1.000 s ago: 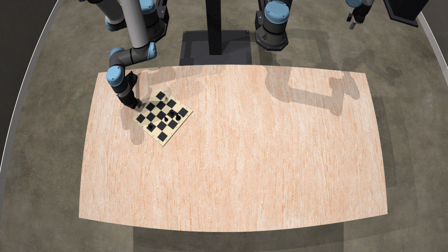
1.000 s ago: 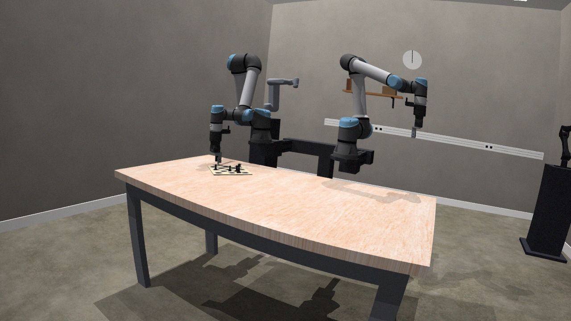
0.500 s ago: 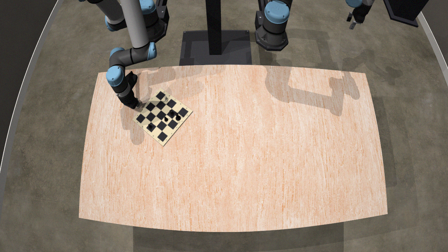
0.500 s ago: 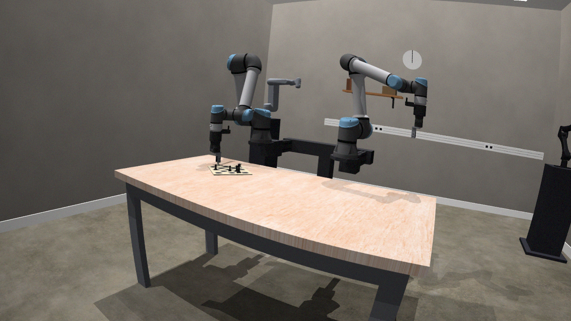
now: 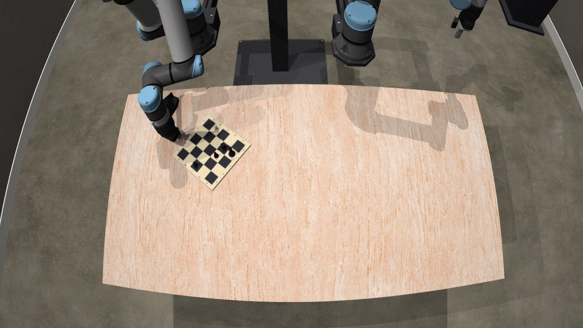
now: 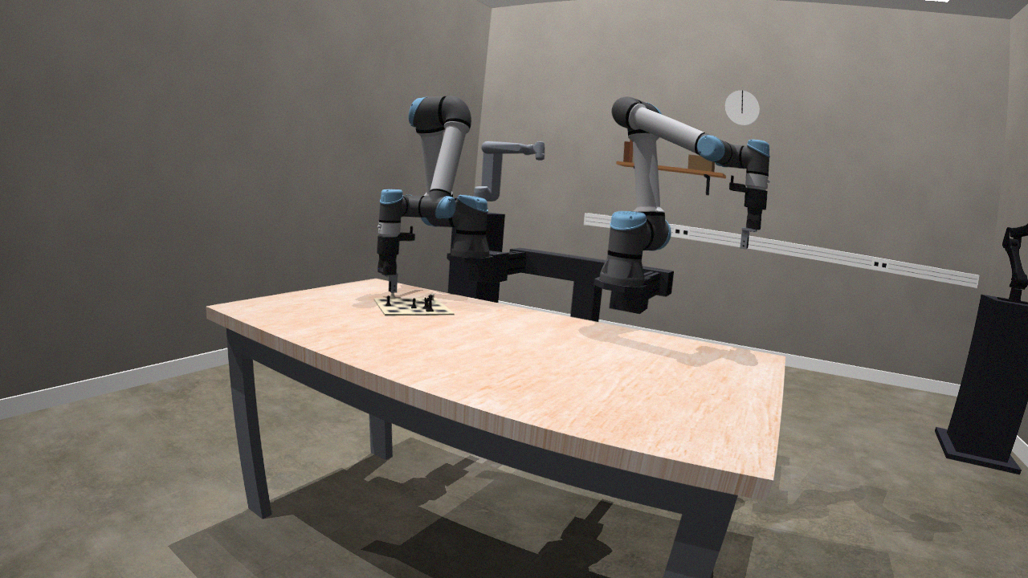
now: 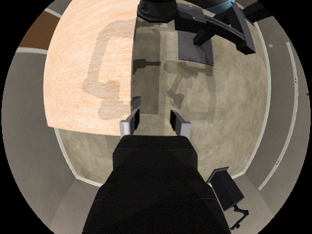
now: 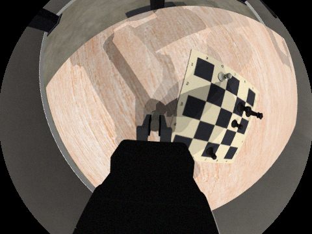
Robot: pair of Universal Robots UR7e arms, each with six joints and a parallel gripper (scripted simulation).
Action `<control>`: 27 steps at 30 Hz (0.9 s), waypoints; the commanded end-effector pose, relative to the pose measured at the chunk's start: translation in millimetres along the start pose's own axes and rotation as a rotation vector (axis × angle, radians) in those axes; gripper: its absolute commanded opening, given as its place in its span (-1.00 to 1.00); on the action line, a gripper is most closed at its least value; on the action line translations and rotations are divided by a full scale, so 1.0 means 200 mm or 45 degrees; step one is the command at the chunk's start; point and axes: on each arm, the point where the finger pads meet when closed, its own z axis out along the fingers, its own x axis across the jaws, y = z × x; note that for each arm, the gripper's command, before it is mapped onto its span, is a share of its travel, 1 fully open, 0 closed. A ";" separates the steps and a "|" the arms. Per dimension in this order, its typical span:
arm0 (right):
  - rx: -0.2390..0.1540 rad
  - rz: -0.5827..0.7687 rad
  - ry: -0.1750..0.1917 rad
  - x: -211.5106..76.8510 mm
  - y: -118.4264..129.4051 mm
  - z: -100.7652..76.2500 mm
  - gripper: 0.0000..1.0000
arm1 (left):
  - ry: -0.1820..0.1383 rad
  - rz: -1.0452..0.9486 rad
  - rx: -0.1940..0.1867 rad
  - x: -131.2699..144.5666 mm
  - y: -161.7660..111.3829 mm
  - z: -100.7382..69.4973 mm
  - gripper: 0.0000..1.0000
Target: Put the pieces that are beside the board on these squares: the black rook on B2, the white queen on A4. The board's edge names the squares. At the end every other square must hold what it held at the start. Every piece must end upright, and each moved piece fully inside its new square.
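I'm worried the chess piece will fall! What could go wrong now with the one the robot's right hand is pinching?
The right gripper pinches the pale piece between narrow fingers, so it might slip or tilt. The board is close; lifting too low could bump its edge.

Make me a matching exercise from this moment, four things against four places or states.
1. left gripper
2. right gripper
3. chessboard
4. pale piece

A. standing on the board
B. open, past the table's edge
C. flat on the table
D. closed on the white queen

Pairs: 1-B, 2-D, 3-C, 4-A
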 end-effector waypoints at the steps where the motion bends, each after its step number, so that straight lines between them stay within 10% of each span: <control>1: -0.002 0.000 0.001 0.00 0.00 0.00 -1.00 | 0.000 0.000 -0.002 0.00 0.00 0.00 1.00; 27: -0.002 0.000 0.001 0.00 0.00 -0.12 -1.00 | 0.000 0.000 -0.002 0.00 0.00 0.00 1.00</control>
